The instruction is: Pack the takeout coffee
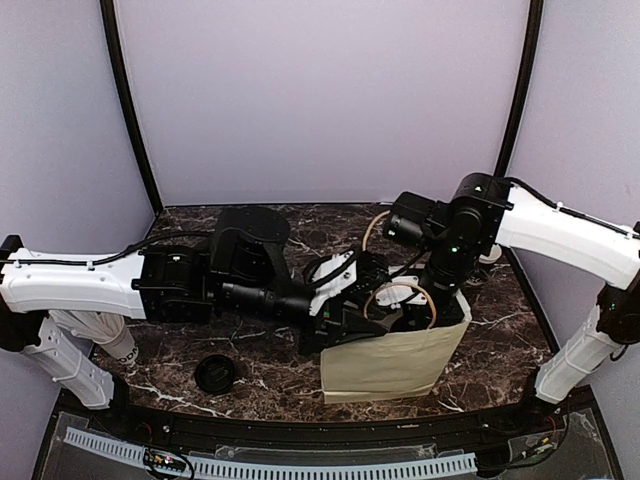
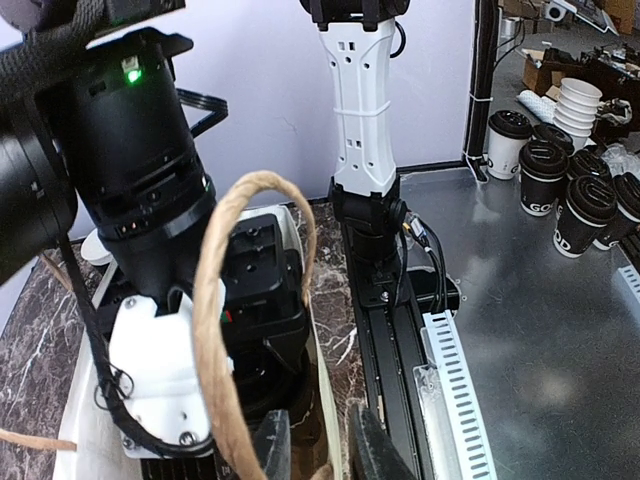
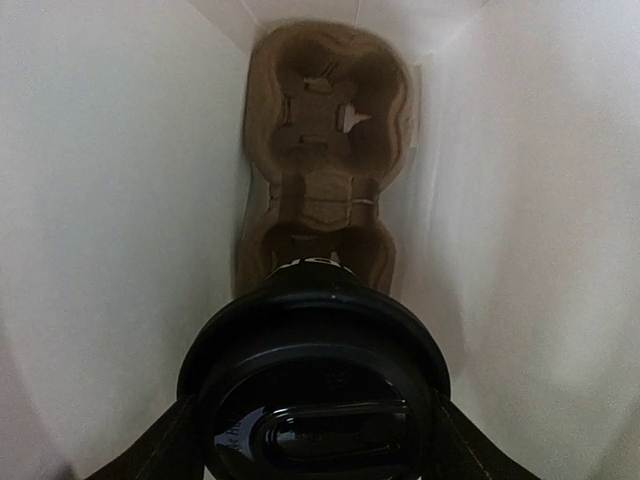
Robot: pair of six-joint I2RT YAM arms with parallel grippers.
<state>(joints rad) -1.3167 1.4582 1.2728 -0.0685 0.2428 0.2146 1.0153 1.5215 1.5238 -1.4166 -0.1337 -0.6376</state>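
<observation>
Your takeout coffee [image 3: 315, 335] hangs upright, lid toward the wrist camera, axis running down into the paper bag [image 3: 120, 200]; right gripper [image 3: 312, 452] clamps it wide.

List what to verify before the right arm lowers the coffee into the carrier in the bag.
1. Right gripper clamped on takeout coffee: ok.
2. Coffee inside paper bag: ok.
3. Carrier at the bag's bottom, far slot empty: ok.
4. Coffee lined up over the near slot: cannot tell.
5. Left gripper straddling the bag's rim, mouth open: ok.
</observation>
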